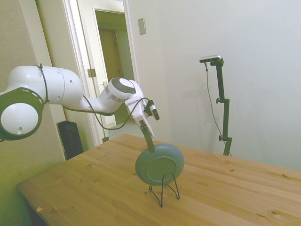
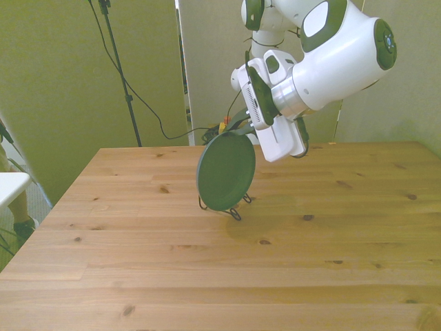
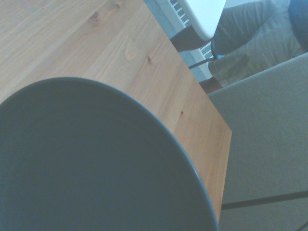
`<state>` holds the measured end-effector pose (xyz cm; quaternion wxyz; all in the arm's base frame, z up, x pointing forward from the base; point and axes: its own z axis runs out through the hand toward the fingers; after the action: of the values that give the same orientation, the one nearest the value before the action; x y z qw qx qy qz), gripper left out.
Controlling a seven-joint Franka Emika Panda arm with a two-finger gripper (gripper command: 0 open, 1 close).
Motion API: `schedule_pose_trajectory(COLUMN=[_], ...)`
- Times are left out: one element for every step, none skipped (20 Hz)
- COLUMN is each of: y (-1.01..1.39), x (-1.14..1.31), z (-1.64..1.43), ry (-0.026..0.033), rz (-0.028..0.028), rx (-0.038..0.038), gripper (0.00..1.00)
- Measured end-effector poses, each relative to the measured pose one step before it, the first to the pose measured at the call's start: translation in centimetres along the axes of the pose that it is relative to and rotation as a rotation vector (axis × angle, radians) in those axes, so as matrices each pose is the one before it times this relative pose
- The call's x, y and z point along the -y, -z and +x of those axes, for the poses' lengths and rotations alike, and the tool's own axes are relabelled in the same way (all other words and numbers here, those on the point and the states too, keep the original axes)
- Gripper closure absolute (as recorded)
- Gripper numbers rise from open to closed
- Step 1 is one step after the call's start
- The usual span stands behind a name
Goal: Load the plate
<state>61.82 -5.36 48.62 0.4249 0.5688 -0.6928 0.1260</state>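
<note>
The dull teal plate (image 1: pixel 160 164) stands on edge, nearly upright, near the middle of the wooden table (image 1: pixel 94 188). Its lower rim sits at the thin black wire stand (image 1: pixel 164 190). My gripper (image 1: pixel 151 145) comes down from above and is shut on the plate's top rim. In the front view the plate (image 2: pixel 226 172) leans slightly, with the stand (image 2: pixel 235 211) showing below it and the gripper (image 2: pixel 241 129) at its upper edge. In the wrist view the plate (image 3: pixel 86 163) fills much of the picture from close by.
In the wrist view, beyond the table's edge (image 3: pixel 211 110), a person's legs (image 3: pixel 250 43) show beside a white surface (image 3: pixel 204 14). Bare wood (image 2: pixel 220 276) spreads around the stand on all sides.
</note>
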Motion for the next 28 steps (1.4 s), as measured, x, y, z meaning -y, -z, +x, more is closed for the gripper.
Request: schedule_pose_trajectory(y=[0.056, 0.024, 0.024, 0.009, 0.007, 0.017, 0.02, 0.041, 0.048, 0.032, 0.065, 0.053, 0.01, -0.051, -0.106, -0.139, -0.113, -0.117, -0.093, -0.045, -0.088, -0.117, -0.143, -0.21, -0.275, -0.238, -0.24, -0.185], x=[-0.003, -0.001, 0.001, 0.01, 0.026, 0.025, 0.011, 0.003, -0.027, -0.034, -0.053, -0.038, -0.029, -0.041, -0.038, -0.054, -0.116, -0.192, -0.184, -0.238, -0.221, -0.196, -0.181, -0.104, -0.071, 0.002, 0.044, 0.066], z=[0.02, 0.033, 0.056, 0.127, 0.17, 0.197, 0.228, 0.283, 0.221, 0.184, 0.134, 0.076, 0.053, 0.018, -0.026, -0.036, 0.043, 0.135, 0.09, 0.151, 0.099, 0.032, 0.035, 0.001, -0.123, -0.16, -0.2, -0.191], ry=[0.00277, 0.00306, 0.00193, 0.00417, 0.00426, 0.00319, 0.00347, 0.00575, 0.0062, 0.00983, 0.01399, 0.01485, 0.01543, 0.01244, 0.00814, 0.0074, 0.00642, 0.00436, 0.00342, 0.00173, 0.00229, 0.00275, 0.0019, 0.00269, 0.00443, 0.00459, 0.00505, 0.00408], rz=[0.00191, 0.00075, 0.00086, 0.00109, 0.00169, 0.00208, 0.0017, 0.00279, 0.00381, 0.00382, 0.00463, 0.00498, 0.00349, 0.00161, 0.00109, 0.00049, -0.00123, -0.0017, -0.00133, 0.00094, 0.00161, 0.00157, 0.0028, 0.00333, -0.00006, 0.00084, -0.00053, -0.00191], rx=[-0.00457, -0.0011, -0.00133, -0.00343, -0.00499, -0.00672, -0.00202, 0.00158, 0.00121, 0.00084, 0.00109, -0.00083, -0.00313, -0.00394, -0.0047, -0.00544, -0.00812, -0.01106, -0.00748, -0.00611, -0.00309, -0.00402, -0.0054, -0.00816, -0.005, -0.00246, -0.00268, -0.0026], gripper=[1.0, 1.0, 1.0, 1.0, 1.0, 1.0, 1.0, 1.0, 1.0, 1.0, 1.0, 1.0, 1.0, 1.0, 1.0, 1.0, 1.0, 1.0, 1.0, 1.0, 1.0, 1.0, 1.0, 1.0, 1.0, 1.0, 1.0, 1.0])
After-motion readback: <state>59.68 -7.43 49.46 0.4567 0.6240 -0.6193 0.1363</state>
